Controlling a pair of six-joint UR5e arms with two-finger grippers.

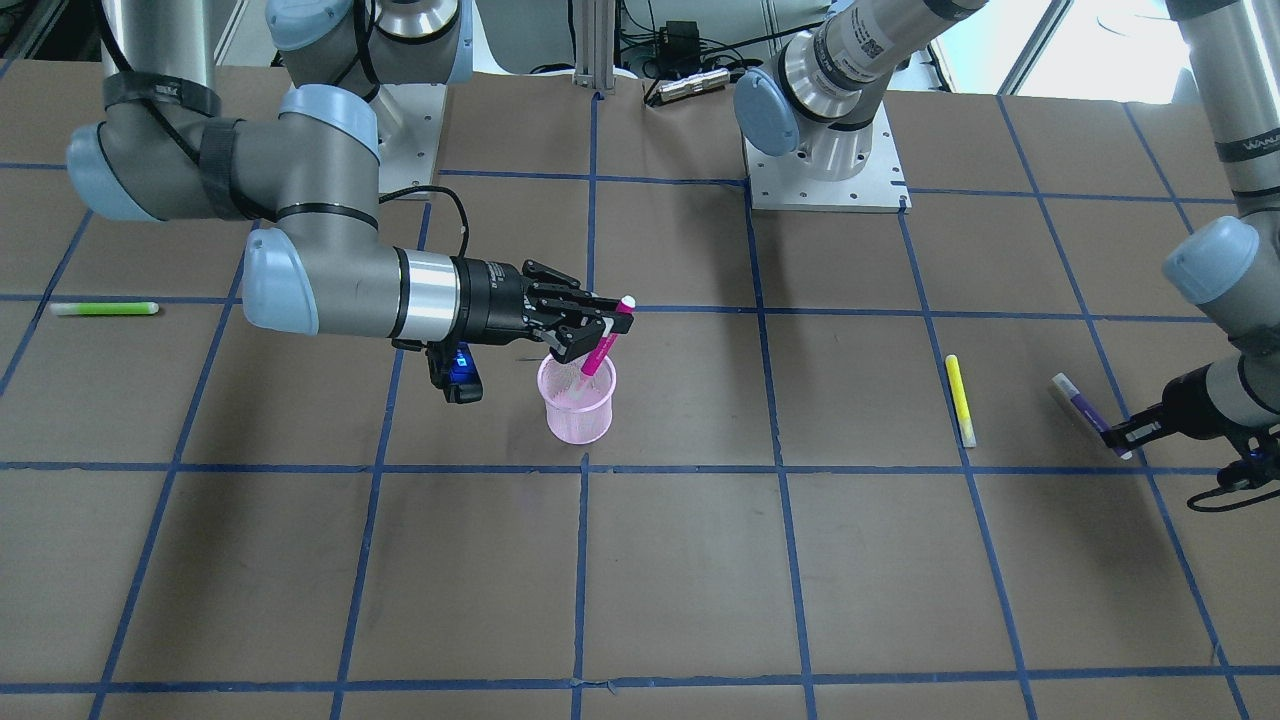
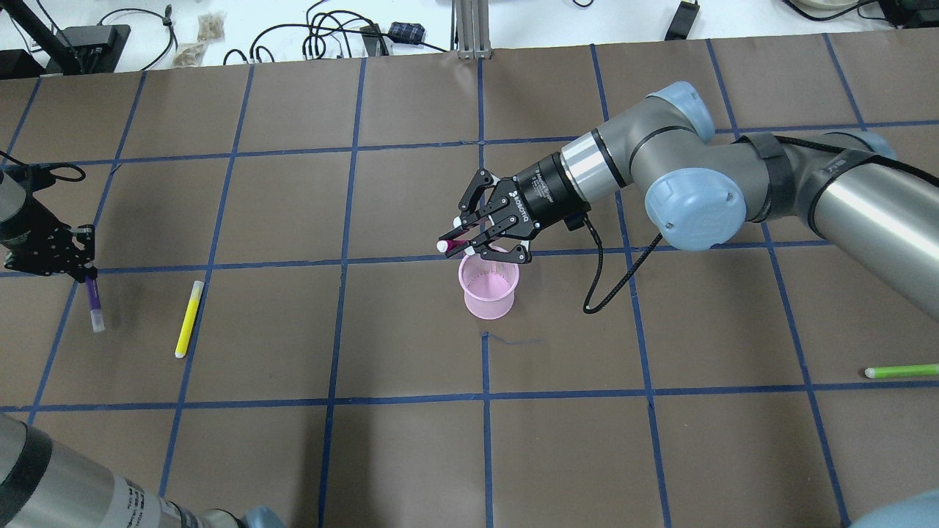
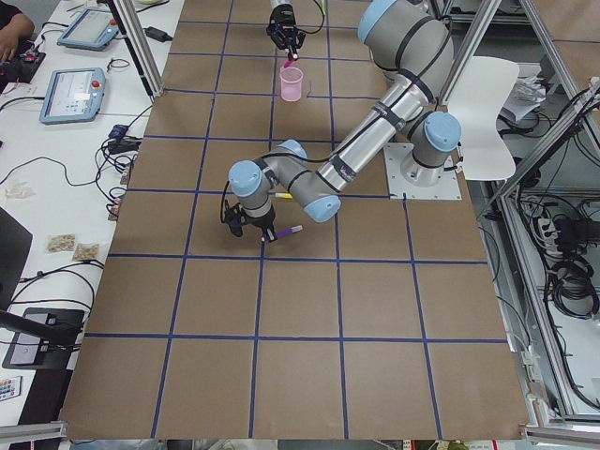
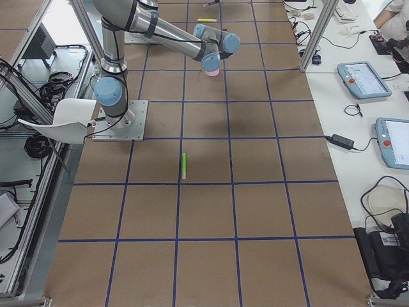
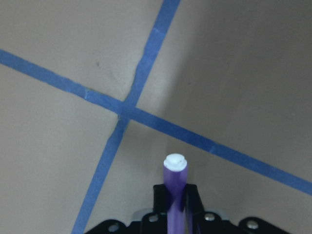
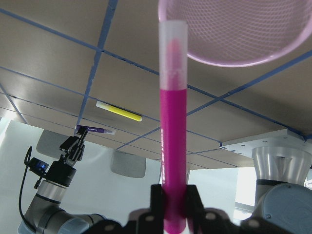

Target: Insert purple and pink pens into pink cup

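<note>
The pink mesh cup (image 1: 578, 410) stands upright near the table's middle; it also shows in the overhead view (image 2: 489, 293). My right gripper (image 1: 598, 330) is shut on the pink pen (image 1: 606, 342) and holds it tilted over the cup, its lower end at the cup's mouth. In the right wrist view the pen (image 6: 173, 136) points at the cup's rim (image 6: 273, 54). My left gripper (image 2: 82, 273) is shut on the purple pen (image 2: 95, 304) at the table's left end, low over the surface. The left wrist view shows the purple pen (image 5: 174, 187) between the fingers.
A yellow pen (image 2: 188, 319) lies on the table near the left gripper. A green pen (image 2: 902, 371) lies far off on the right side. The table is brown paper with a blue tape grid (image 2: 484, 367).
</note>
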